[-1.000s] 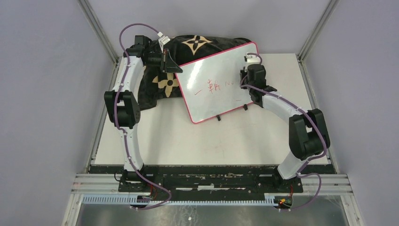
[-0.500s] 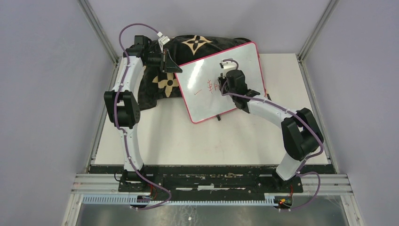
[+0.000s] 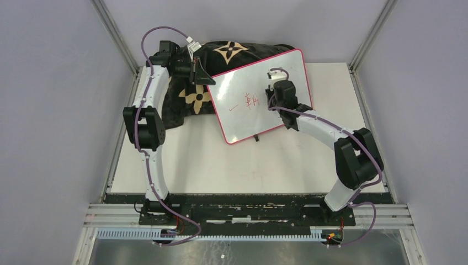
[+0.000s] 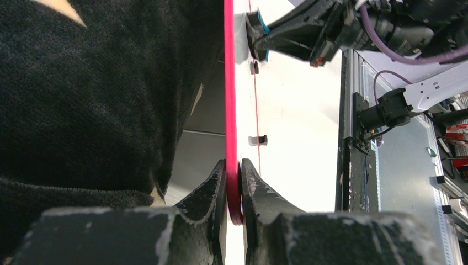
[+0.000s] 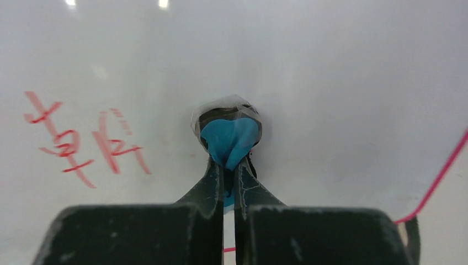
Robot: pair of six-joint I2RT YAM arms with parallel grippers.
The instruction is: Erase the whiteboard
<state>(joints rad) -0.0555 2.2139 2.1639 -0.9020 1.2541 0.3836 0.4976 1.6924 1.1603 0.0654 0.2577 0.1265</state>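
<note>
Right pincer [image 5: 229, 165] clenched on blue eraser [image 5: 229, 135], pressed to whiteboard [image 3: 237, 118] at far tabletop [image 3: 221, 165], against cushion [image 3: 187, 105]; left pincer [image 4: 233, 165] clamped on its left frame. Swept left, now back right: faint marks gone, red characters [image 5: 83, 141] still pending.

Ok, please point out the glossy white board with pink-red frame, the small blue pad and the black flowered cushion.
Glossy white board [image 3: 237, 118]: top view, bare lower-left surface.
Small blue pad [image 5: 229, 138]: right wrist view, middle.
Black flowered cushion [image 3: 227, 52]: top view, upper flower.

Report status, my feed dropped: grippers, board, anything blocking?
Left gripper shut on whiteboard frame. Right gripper shut on blue pad, pressed to board. Red writing not yet erased. Nothing blocking.
</note>
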